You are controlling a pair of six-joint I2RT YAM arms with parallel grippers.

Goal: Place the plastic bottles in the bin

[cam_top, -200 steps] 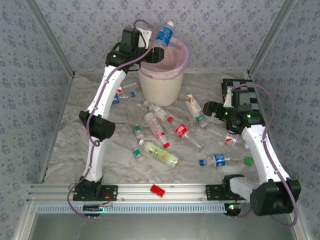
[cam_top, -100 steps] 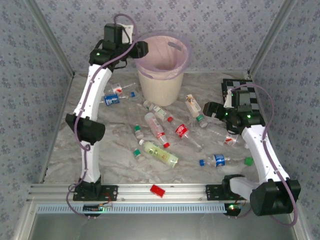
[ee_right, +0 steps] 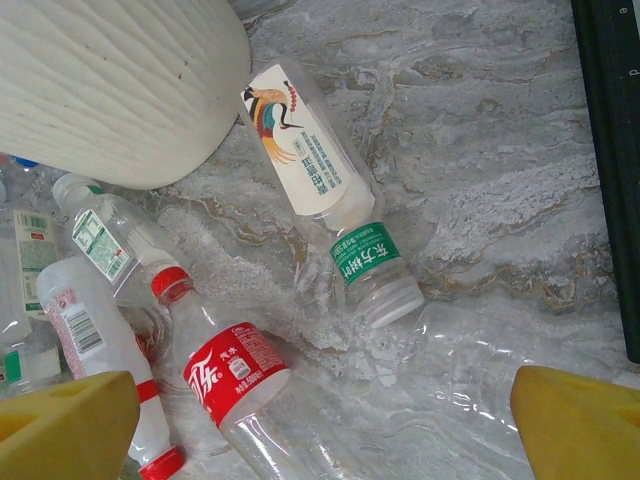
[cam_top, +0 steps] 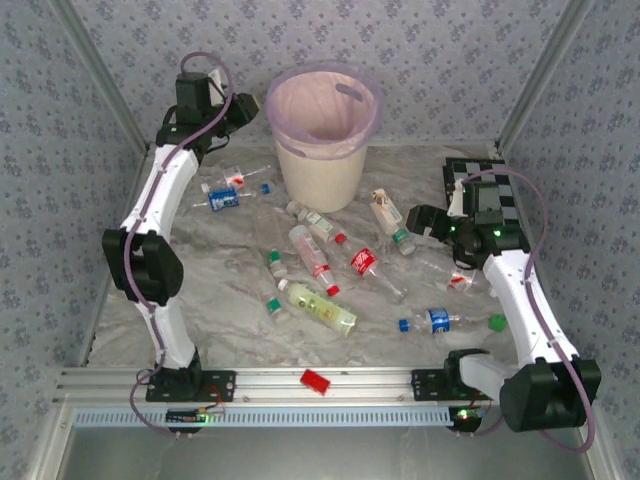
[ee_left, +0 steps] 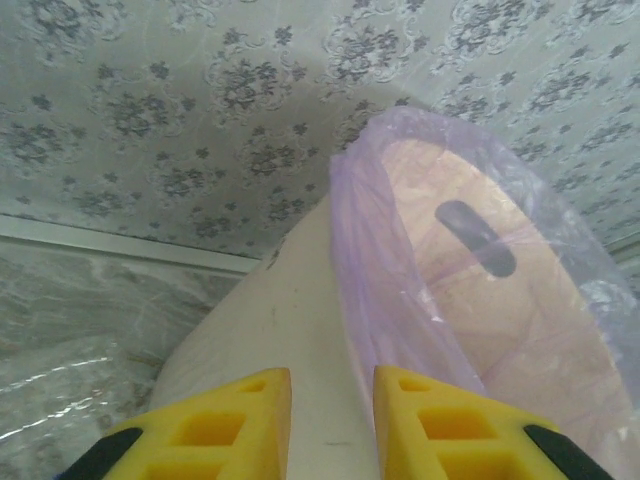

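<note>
Patterned grey wallpaper all round, and a marbled table (cam_top: 200, 290) with the plastic bottles (cam_top: 320, 308) scattered across it. From the top camera the bin (cam_top: 322, 170) stands upright at the far side, and about a dozen bottles lie on their sides between it and the arm bases. The left end effector (cam_top: 248, 108) hangs up beside the bin's rim, on its left. The right end effector (cam_top: 418, 218) hovers low over the bottles on the right.

Left wrist camera: the yellow fingers (ee_left: 240, 420) are drawn close with just a narrow gap and nothing between them, so it's empty. Past them you see the bin's cream wall and the pink bag (ee_left: 380, 250) folded over the rim. From above you can't tell how near those fingers stand to each other.

Right wrist camera: its fingers sit at the two bottom corners, spread wide, holding nothing. Under them lie a cream-label bottle (ee_right: 320, 185) with a green band and a red-label bottle (ee_right: 235, 375), close together. Labels are readable here – from the top they're just blobs.

My read: plenty of bottles left. The left arm looks to be between bottles and needs to come down to the ones left of the bin. The right needs to drop, line up across one bottle's body and close – the clutter makes pinching two at once a risk.
</note>
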